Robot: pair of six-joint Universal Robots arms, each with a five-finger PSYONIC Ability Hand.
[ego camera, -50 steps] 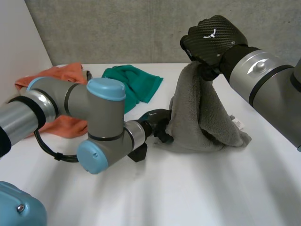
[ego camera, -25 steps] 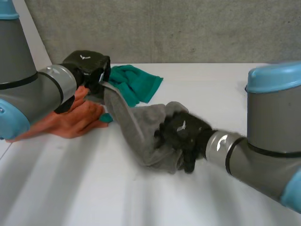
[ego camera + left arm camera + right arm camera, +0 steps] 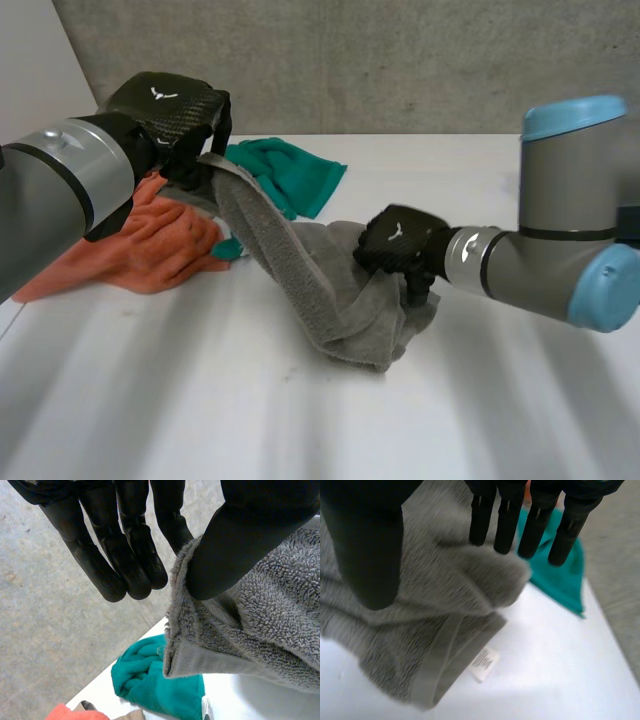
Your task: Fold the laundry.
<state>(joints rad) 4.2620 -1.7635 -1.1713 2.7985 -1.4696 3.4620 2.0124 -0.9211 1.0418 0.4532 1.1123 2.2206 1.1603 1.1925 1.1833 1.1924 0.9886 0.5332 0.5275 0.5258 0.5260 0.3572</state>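
grey towel (image 3: 292, 268), slanting down from pinching left hand (image 3: 165, 105), bunched at right hand (image 3: 395, 240)

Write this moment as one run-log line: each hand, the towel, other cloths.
left hand: pinching towel edge, lifted | right hand: open, over towel's low end | table: green cloth, orange cloth lie behind

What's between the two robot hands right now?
The grey towel: in the head view it slopes from the left robot hand, which pinches its edge, down to the heap at the right robot hand.
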